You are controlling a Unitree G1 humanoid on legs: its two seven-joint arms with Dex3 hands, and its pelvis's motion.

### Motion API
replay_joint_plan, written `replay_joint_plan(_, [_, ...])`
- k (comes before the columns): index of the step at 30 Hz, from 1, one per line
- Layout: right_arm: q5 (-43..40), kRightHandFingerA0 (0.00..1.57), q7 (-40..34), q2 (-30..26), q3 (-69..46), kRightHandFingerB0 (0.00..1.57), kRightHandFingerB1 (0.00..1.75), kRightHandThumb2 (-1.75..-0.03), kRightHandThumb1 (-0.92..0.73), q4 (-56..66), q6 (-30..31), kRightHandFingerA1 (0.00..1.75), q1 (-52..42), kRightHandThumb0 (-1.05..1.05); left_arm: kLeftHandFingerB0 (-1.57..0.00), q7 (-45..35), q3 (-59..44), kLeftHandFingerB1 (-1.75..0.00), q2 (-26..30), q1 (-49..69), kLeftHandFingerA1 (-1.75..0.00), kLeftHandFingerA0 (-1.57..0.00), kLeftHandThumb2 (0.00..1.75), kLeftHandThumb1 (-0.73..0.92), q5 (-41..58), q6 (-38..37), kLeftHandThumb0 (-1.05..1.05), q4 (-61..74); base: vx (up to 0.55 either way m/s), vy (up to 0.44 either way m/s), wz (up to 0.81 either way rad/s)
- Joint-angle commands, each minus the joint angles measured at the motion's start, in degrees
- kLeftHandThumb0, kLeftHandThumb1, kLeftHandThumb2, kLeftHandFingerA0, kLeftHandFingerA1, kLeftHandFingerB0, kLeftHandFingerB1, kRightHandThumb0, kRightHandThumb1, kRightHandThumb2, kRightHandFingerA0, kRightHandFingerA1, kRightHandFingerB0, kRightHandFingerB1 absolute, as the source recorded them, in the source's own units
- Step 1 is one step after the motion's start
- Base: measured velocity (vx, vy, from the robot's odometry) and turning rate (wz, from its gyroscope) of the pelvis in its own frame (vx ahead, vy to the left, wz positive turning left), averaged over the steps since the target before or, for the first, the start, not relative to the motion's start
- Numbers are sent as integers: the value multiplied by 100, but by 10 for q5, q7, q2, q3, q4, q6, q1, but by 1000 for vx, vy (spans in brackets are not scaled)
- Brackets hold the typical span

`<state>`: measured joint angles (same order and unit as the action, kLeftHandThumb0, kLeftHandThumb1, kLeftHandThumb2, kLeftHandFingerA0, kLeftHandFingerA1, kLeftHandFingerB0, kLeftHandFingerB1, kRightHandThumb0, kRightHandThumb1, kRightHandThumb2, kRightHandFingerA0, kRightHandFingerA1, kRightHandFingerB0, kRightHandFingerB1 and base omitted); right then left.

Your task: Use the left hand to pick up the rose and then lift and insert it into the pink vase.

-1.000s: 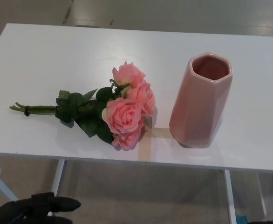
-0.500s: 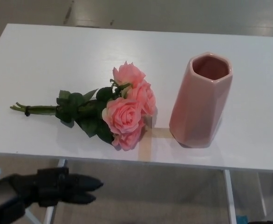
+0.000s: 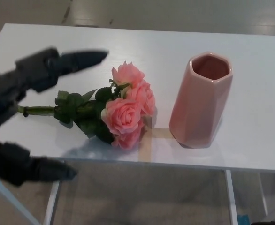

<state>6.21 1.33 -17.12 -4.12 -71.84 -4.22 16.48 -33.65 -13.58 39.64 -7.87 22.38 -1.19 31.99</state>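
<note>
Left hand (image 3: 20,112): black, blurred, spread wide with nothing in it; upper fingers (image 3: 76,60) reach right over the far-left bench, the thumb (image 3: 43,169) juts out past the near edge. It appears to hover above the stem end without touching, though blur makes this uncertain.

Rose (image 3: 111,112): a small bunch of pink blooms with dark green leaves, lying flat on the bench, stems pointing left and partly hidden behind the hand, heads pointing right toward the vase. Placed left of centre, close to the near edge.

Tape strip (image 3: 149,136): pale, stuck to the bench surface between the blooms and the vase.

Pink vase (image 3: 201,101): glossy, faceted, upright, open mouth upward; just right of the blooms, apart from them.

Bench (image 3: 175,42): white top, legs visible beneath.
</note>
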Motion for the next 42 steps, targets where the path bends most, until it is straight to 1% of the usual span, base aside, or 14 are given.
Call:
replay_joint_plan(1, [2,59,1,-8,3,55,39,-59,-65,-5,-2,41,-1,-33,-6,84,96,-19,26,-136,0,0,75,40,-243,35,-60,-125,0,0,0])
replay_joint_plan(3, [1,59,0,-8,2,55,39,-59,-65,-4,-2,41,-1,-33,-4,85,123,-18,34,-164,0,0,76,40,-277,46,-61,-154,0,0,0])
replay_joint_plan(6, [1,59,0,-8,2,55,39,-59,-65,-4,-2,41,-1,-33,-4,87,128,-18,34,-170,0,0,76,40,-283,46,-61,-161,0,0,0])
replay_joint_plan(7, [2,59,-1,-7,4,55,39,-59,-65,-3,-2,41,-1,-33,-1,86,148,-16,37,-189,0,0,76,39,-305,58,-62,-181,0,0,0])
replay_joint_plan(9, [5,59,-3,-8,7,55,39,-59,-65,-3,-1,41,0,-33,0,84,197,-14,40,-234,0,0,77,39,-354,90,-63,-232,0,0,0])
replay_joint_plan(13, [4,59,-1,-8,7,55,39,-59,-66,-3,-2,41,-1,-33,0,86,217,-14,39,-252,0,0,77,39,-369,99,-63,-254,0,0,0])
replay_joint_plan(18, [4,59,-1,-9,9,55,39,-59,-66,-1,-4,41,-3,-34,0,82,292,-14,23,-299,0,0,76,39,-429,120,-63,-325,0,0,0])
replay_joint_plan(22, [1,59,0,-9,6,55,39,-59,-66,-1,-5,41,-4,-34,0,81,331,-14,11,-322,0,0,75,39,-453,131,-61,-356,0,0,0])
replay_joint_plan(25, [3,58,-1,-8,9,55,39,-59,-66,-2,-6,41,-3,-34,0,81,380,-12,-3,-342,0,0,74,38,-496,136,-60,-389,0,0,0])
replay_joint_plan(30, [3,58,-1,-8,10,55,39,-59,-66,-3,-3,41,2,-34,0,77,412,-11,-12,-363,0,0,73,38,-509,146,-60,-413,0,0,0])
replay_joint_plan(32, [2,58,0,-8,9,55,39,-59,-66,-3,-1,41,5,-34,0,74,430,-11,-24,-373,0,0,74,38,-514,146,-61,-434,0,0,0])
replay_joint_plan(42, [4,57,3,-10,14,52,39,-59,-66,-4,-4,41,2,-34,0,75,462,-10,-41,-379,0,0,75,39,-533,156,-63,-465,0,0,0])
